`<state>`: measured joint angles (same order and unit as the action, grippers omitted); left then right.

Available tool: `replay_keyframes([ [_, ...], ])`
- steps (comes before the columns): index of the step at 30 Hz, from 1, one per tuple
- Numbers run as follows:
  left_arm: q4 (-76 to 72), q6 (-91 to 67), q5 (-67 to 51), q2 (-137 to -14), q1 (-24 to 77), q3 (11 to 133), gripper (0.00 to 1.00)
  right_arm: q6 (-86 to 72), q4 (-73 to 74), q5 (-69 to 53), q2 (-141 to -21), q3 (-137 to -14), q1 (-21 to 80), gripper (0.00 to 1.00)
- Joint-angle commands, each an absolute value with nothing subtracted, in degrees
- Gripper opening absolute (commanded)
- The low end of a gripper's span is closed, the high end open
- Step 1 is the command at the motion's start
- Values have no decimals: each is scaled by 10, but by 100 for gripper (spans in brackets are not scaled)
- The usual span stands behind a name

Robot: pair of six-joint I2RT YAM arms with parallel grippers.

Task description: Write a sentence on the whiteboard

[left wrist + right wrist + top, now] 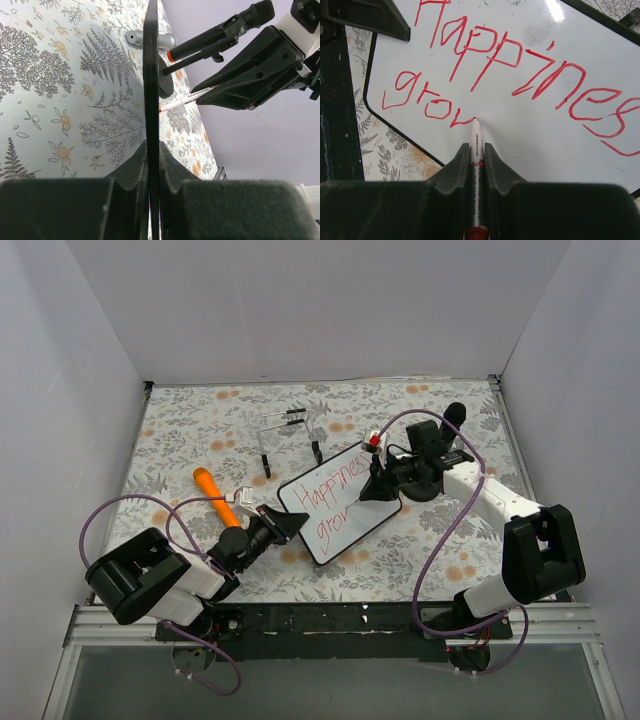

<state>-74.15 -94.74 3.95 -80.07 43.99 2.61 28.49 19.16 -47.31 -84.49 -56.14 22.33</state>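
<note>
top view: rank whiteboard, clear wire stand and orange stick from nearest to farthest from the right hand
1. whiteboard: centre, directly under the right hand.
2. clear wire stand: behind the whiteboard, toward the left.
3. orange stick: farthest, out on the far left.

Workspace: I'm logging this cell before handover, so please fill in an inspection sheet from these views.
Surface: floral cloth, lying flat.
Job's things: whiteboard held at one edge; sentence in red, second line ends mid-word.
Clutter: orange pen-shaped object; clear wire stand.
Pincers: left pincer shut on whiteboard; right pincer shut on marker, tip touching the board.
Cables: purple cables looping beside both arms.
Surroundings: white walls.
</note>
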Motion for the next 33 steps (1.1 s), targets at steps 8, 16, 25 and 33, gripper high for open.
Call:
replay_keyframes([
  [8, -866, -933, 32, -790, 444, 16, 0, 318, 203, -472, -841, -555, 221, 1],
  [16, -866, -933, 32, -792, 444, 16, 0, 339, 227, -470, -831, -538, 221, 1],
  [25, -867, -933, 30, -791, 443, 17, 0, 342, 232, -471, -817, -520, 221, 1],
  [33, -869, -933, 27, -790, 443, 16, 0, 327, 215, -463, -824, -545, 220, 1],
])
